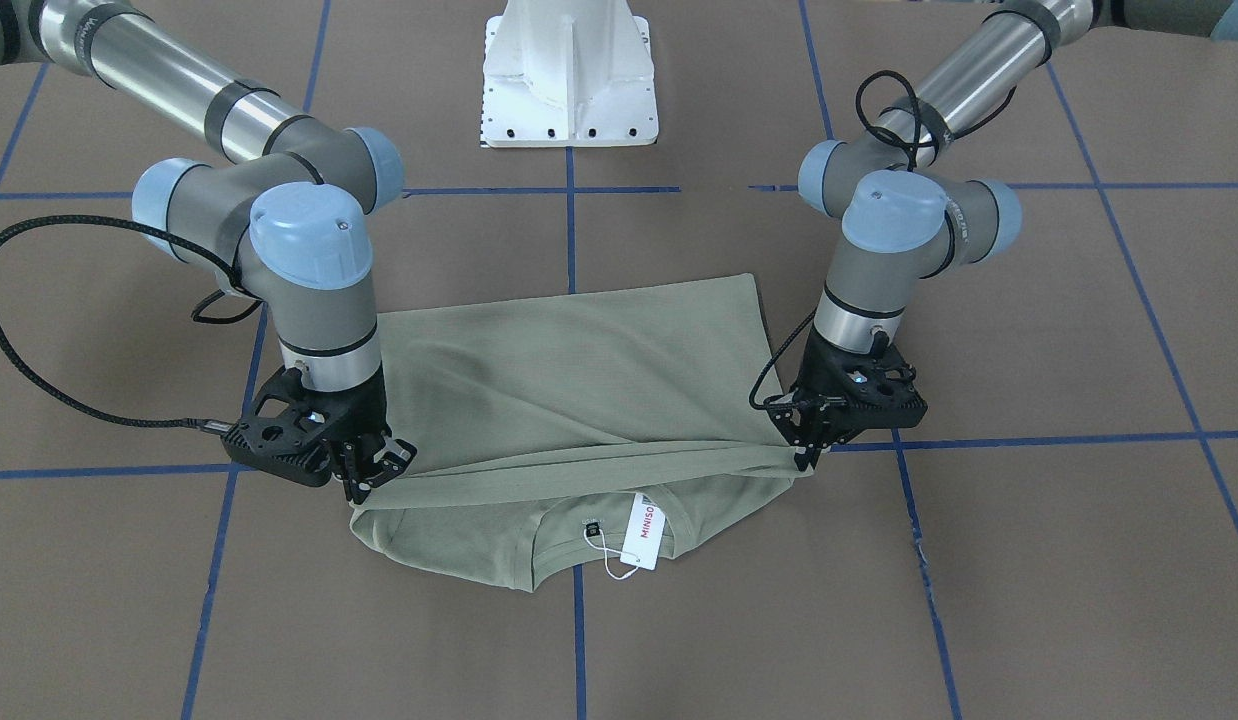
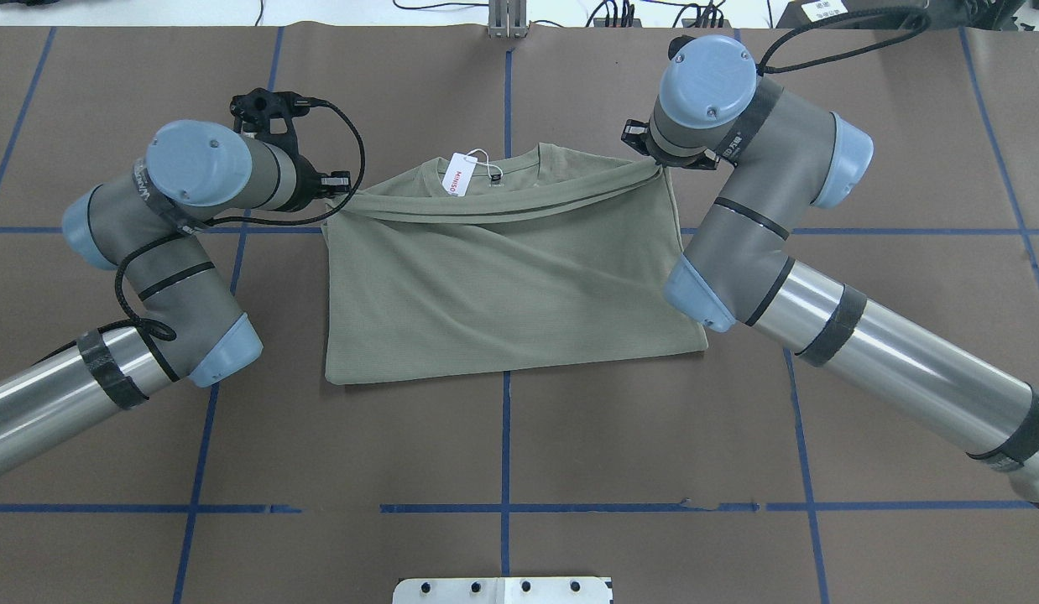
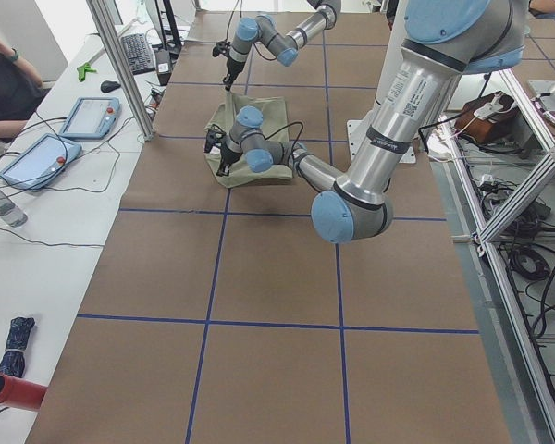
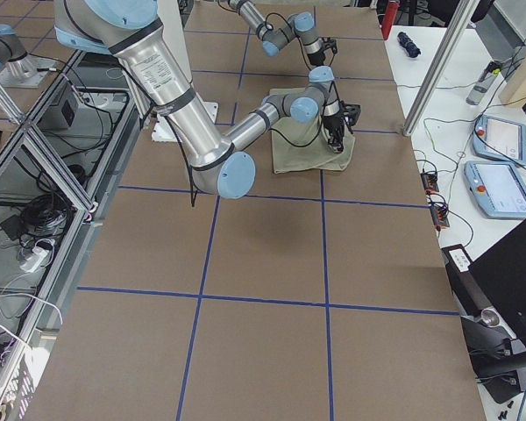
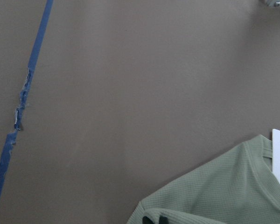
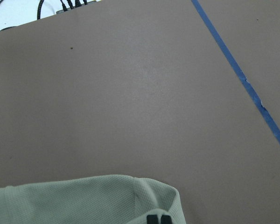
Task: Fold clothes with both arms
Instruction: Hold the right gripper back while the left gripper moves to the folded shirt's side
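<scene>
The sage-green shirt lies on the brown table, its body doubled over so a folded edge runs across just short of the collar. The white MINISO tag sticks out at the neck. My left gripper is shut on one end of that edge, on the left in the overhead view. My right gripper is shut on the other end, partly hidden under its wrist from overhead. Both hold the cloth low over the table. Each wrist view shows shirt cloth at the fingertips.
The white pedestal base stands behind the shirt on the robot's side. Blue tape lines grid the brown table cover. Tablets and cables lie on the operators' bench, where a person sits.
</scene>
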Controlling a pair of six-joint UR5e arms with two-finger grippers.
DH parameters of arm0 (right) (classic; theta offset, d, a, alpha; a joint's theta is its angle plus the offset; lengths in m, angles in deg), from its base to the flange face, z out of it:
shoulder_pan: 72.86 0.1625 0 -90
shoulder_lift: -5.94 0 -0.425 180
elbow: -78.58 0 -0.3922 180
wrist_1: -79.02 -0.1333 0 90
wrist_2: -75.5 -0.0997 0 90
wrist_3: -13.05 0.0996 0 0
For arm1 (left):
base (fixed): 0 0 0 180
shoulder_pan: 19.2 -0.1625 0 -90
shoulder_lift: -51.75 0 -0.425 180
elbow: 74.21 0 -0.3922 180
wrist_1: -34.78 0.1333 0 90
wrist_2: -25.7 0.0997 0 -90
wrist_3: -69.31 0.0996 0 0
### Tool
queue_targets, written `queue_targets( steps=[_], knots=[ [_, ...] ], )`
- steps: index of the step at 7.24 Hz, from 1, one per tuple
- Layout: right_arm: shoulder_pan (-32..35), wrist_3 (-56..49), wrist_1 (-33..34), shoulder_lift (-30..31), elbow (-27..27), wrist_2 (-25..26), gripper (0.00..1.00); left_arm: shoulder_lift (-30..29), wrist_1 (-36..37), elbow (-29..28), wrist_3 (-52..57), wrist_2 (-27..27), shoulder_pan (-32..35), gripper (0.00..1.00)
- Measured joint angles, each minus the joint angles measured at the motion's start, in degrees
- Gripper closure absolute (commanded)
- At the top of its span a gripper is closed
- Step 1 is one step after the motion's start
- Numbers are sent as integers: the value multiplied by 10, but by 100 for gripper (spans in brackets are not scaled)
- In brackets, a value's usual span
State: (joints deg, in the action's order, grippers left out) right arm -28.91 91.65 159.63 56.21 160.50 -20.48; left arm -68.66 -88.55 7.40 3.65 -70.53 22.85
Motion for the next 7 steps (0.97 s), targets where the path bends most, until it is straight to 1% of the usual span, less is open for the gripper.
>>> queue_targets(
  steps=[1,2,3,5,7],
  knots=[
    [4,-7,-1,-2,-6,0,100,-1,-5,-7,4,1,0,100],
    [8,-14,-1,-2,-11,0,35,-2,-7,-9,9,1,0,30],
    [8,-20,-1,-3,-18,0,0,-3,-9,-9,16,1,0,0],
    [0,-26,-2,-5,-20,5,0,-1,-25,3,37,-3,-1,0],
    [-1,-62,-3,-5,-8,-8,0,22,-39,50,43,-25,-7,0]
  ],
)
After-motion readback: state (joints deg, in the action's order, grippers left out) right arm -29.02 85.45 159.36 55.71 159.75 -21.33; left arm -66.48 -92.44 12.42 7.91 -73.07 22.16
